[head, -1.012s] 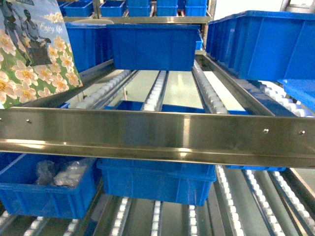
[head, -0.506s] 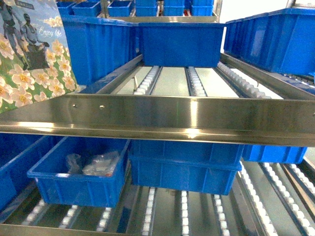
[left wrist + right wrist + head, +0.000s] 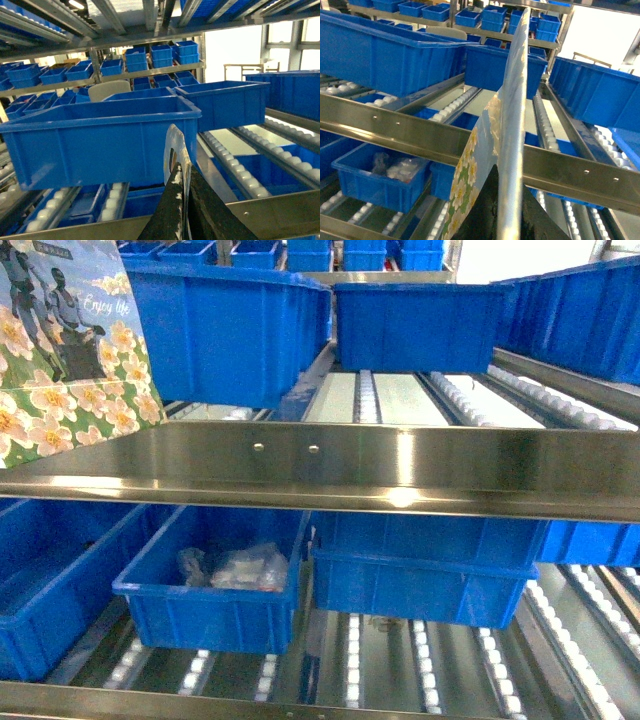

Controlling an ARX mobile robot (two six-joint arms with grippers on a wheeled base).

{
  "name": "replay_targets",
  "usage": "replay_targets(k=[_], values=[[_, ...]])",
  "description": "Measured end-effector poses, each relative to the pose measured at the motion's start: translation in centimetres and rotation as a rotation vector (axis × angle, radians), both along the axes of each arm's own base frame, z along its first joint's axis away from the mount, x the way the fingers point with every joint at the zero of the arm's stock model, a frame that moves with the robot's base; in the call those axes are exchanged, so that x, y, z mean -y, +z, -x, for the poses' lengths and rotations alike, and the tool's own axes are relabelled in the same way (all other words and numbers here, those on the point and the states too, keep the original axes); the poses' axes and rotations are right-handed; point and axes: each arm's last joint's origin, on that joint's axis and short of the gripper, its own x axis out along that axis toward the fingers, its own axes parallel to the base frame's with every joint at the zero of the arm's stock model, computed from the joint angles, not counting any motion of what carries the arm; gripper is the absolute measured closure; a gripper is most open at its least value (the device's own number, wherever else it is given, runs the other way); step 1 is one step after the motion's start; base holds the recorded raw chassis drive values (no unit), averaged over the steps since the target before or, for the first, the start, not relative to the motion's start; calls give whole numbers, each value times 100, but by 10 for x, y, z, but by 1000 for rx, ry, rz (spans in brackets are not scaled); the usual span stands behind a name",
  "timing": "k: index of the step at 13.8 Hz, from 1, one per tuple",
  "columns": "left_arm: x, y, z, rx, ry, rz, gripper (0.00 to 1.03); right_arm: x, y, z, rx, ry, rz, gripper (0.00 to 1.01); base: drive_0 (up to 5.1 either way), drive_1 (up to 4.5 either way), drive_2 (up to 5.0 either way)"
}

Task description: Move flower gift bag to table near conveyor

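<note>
Rack view panned left against earlier frames. Flower-print paper gift bag (image 3: 65, 350) stayed aloft before the steel-framed roller conveyor (image 3: 330, 472), both claws (image 3: 507, 212) (image 3: 181, 200) pinching it. Risk: bag snagging the rail while turning.

The flower gift bag (image 3: 70, 350) stands at far left, before the crates (image 3: 235, 330) on the conveyor (image 3: 400, 400). A steel rail (image 3: 400, 470) crosses in front. Below, on a lower track (image 3: 350, 660), a crate (image 3: 210, 590) holds wrapped items (image 3: 235, 568).
</note>
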Motion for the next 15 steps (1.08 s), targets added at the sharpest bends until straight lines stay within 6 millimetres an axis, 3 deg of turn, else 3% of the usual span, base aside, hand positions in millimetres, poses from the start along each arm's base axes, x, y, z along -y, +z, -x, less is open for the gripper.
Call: replay_targets(k=[15], values=[[0,0,0,5,0,1,101,0,0,0,1,0,0,99,-487,216,274]])
